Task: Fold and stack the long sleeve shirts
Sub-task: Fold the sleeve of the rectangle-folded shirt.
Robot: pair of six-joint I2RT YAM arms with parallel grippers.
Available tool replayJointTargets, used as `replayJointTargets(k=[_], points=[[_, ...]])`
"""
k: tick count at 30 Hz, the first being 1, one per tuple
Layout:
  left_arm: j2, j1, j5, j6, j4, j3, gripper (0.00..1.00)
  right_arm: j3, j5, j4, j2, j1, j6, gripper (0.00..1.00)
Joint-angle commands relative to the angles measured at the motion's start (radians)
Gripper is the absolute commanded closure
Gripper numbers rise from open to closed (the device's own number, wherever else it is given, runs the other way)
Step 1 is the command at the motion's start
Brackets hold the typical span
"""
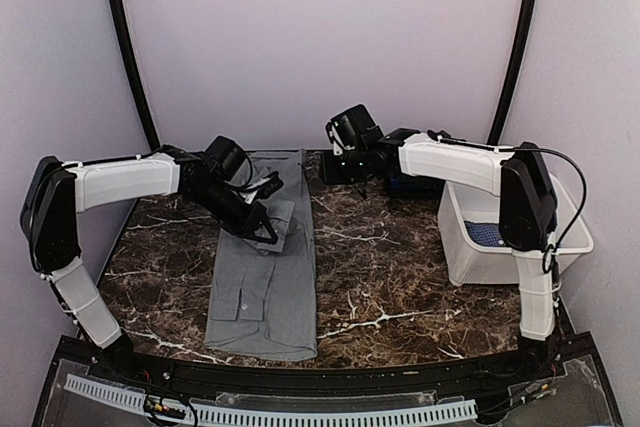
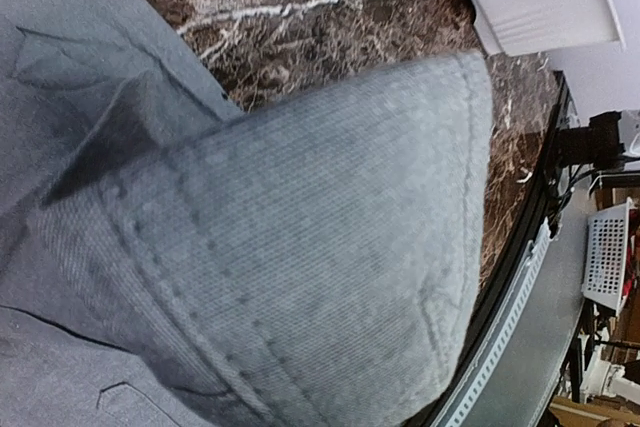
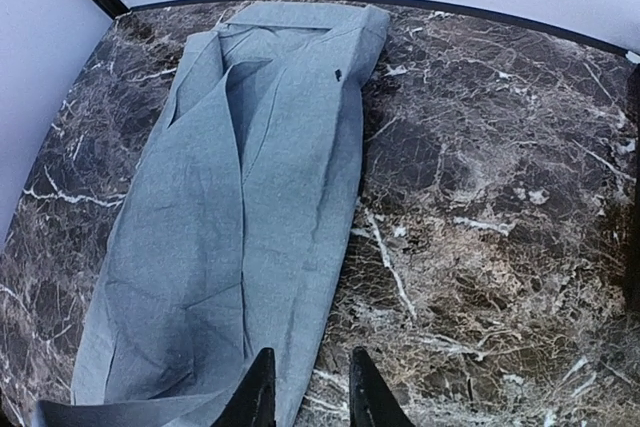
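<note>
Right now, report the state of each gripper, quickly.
Left gripper: closed, holding a fold of the grey shirt.
Right gripper: open, holding nothing.

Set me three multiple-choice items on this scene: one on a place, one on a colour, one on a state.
1. Where is the blue dotted shirt?
A. On the floor
B. In the tub
C. Draped over the back wall

2. What colour is the laid-out shirt on the table?
A. Grey
B. Red
C. White

3. How does the right gripper stand?
A. Shut on the laid-out shirt
B. Open and empty
C. Shut on the tub's rim

Answers:
1 B: the top view shows blue dotted cloth inside the tub.
2 A: it is plain mid-grey in every view.
3 B: its wrist view shows the two fingers apart with nothing between them.
</note>
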Motion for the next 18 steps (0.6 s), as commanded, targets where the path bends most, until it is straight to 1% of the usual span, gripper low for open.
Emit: replayJointTargets(k=[1, 2, 3, 4, 5, 6, 7, 8, 9, 10, 12, 13, 14, 15, 18], points=[[0.038, -0.071, -0.096, 0.052, -0.15, 0.051, 0.95, -0.039, -0.025, 0.031, -0.071, 0.022, -0.002, 0.77], [0.05, -0.079, -0.113, 0.052, -0.156, 0.052, 0.95, -0.047, -0.031, 0.033, -0.074, 0.025, -0.001, 0.77], [0.054, -0.093, -0.124, 0.055, -0.162, 0.049, 0.92, -0.054, -0.039, 0.034, -0.077, 0.03, 0.001, 0.77], [0.059, -0.103, -0.129, 0.055, -0.164, 0.048, 0.84, -0.064, -0.045, 0.033, -0.081, 0.035, 0.0, 0.77], [0.059, -0.106, -0.135, 0.052, -0.165, 0.045, 0.8, -0.072, -0.047, 0.029, -0.085, 0.041, -0.001, 0.77], [0.054, -0.111, -0.135, 0.05, -0.164, 0.043, 0.68, -0.081, -0.05, 0.024, -0.091, 0.046, -0.003, 0.76], [0.049, -0.112, -0.127, 0.046, -0.16, 0.038, 0.63, -0.098, -0.056, 0.022, -0.099, 0.053, -0.004, 0.76], [0.032, -0.115, -0.12, 0.045, -0.155, 0.034, 0.53, -0.121, -0.068, 0.022, -0.111, 0.057, -0.004, 0.75], [0.022, -0.115, -0.108, 0.042, -0.146, 0.027, 0.49, -0.15, -0.084, 0.026, -0.125, 0.058, -0.002, 0.74], [-0.002, -0.116, -0.103, 0.038, -0.142, 0.023, 0.41, -0.187, -0.121, 0.035, -0.144, 0.059, 0.001, 0.72], [-0.039, -0.116, -0.096, 0.029, -0.124, 0.006, 0.35, -0.274, -0.178, 0.071, -0.187, 0.061, 0.003, 0.68], [-0.062, -0.117, -0.103, 0.012, -0.111, -0.006, 0.34, -0.317, -0.207, 0.091, -0.209, 0.063, -0.001, 0.67], [-0.074, -0.116, -0.116, 0.001, -0.103, -0.013, 0.33, -0.355, -0.244, 0.107, -0.228, 0.065, -0.008, 0.64], [-0.091, -0.115, -0.158, -0.03, -0.086, -0.026, 0.33, -0.39, -0.288, 0.124, -0.243, 0.066, -0.019, 0.62], [-0.104, -0.102, -0.237, -0.128, -0.064, -0.047, 0.34, -0.451, -0.376, 0.126, -0.251, 0.085, -0.053, 0.61]])
